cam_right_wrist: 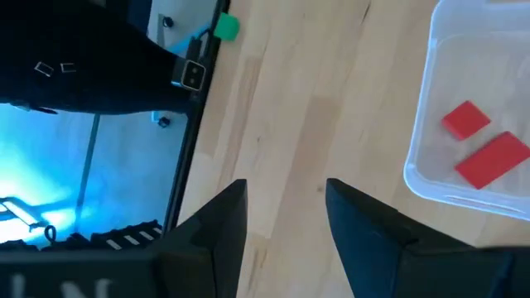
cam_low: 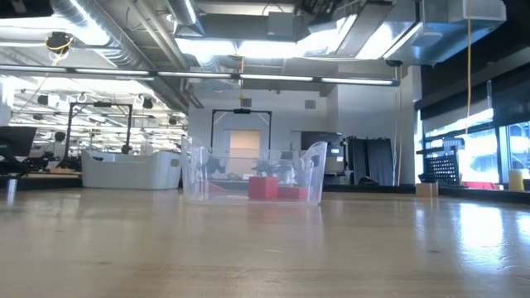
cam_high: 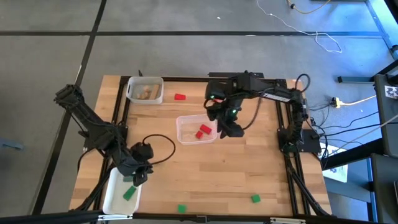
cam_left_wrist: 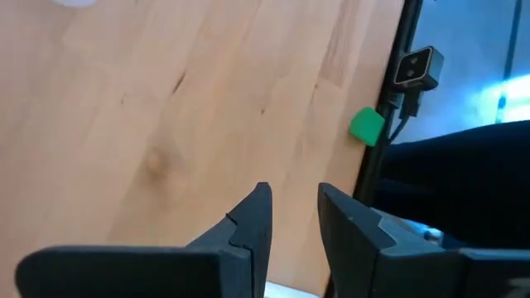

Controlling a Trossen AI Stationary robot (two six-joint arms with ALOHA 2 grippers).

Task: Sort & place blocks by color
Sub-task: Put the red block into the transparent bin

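A clear tray (cam_high: pixel 186 138) in the middle of the table holds two red blocks (cam_high: pixel 202 130), also seen in the right wrist view (cam_right_wrist: pixel 489 157) and the low view (cam_low: pixel 263 187). My right gripper (cam_right_wrist: pixel 286 184) hangs open just right of that tray (cam_high: pixel 231 129), nothing between its fingers. My left gripper (cam_left_wrist: pixel 290 192) is open and empty above the near-left white tray (cam_high: pixel 115 196), where a green block (cam_high: pixel 129 193) lies. Two red blocks lie on the table toward the far side. Green blocks (cam_high: pixel 181 208) (cam_high: pixel 255 198) rest near the front edge.
A white tray (cam_high: pixel 145 89) with tan blocks stands at the far left. Dark frame rails (cam_high: pixel 289 155) run along the table's left and right sides. Bare wood (cam_high: pixel 211 174) lies between the clear tray and the front edge.
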